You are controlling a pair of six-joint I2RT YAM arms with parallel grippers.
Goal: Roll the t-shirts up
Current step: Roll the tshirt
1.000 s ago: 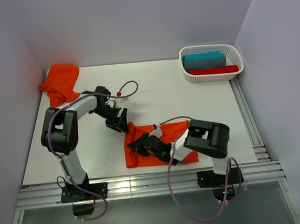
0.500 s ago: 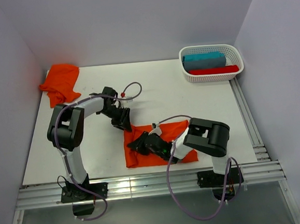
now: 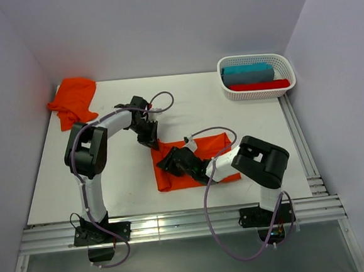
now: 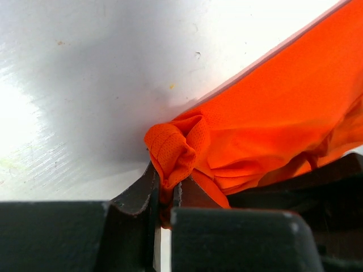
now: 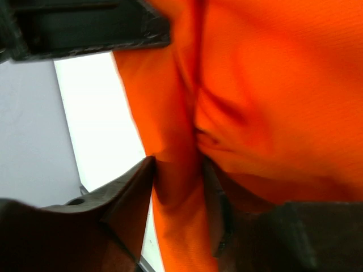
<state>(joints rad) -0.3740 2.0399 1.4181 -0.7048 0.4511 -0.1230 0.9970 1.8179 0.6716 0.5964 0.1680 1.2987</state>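
**Left claw** (image 4: pixel 166 184): mine. The jaws are drawn almost together and nip a bunched corner of the near t-shirt (image 4: pixel 272 113). The fabric wads into a small knob just above my fingertips (image 4: pixel 139 192), and a strip of it runs down between them. Past the knob, the shirt's edge runs up and to the right across the bare white table (image 4: pixel 85 68).

**Right claw** (image 5: pixel 177 170): mine. The jaws stand part-way apart, and a soft ridge of the same shirt fills the gap between them. Both fingers touch orange cloth, but I cannot tell whether they press it. White table shows just left of the shirt's edge.

**Near t-shirt**: plain orange, lying toward the front middle of the table as a rough, skewed rectangle. My left claw has its far left corner. My right claw sits low on its left half, and my right forearm lies across the rest.

**Far t-shirt** (image 3: pixel 73 99): plain orange, in a crumpled heap at the far left corner of the table, against the wall. It is well apart from both claws.

**Basket** (image 3: pixel 254 94): white lattice, at the far right corner of the table. It holds a teal cloth (image 3: pixel 247 73) toward the back and a red cloth (image 3: pixel 259 85) toward the front, with a grey cloth between them.
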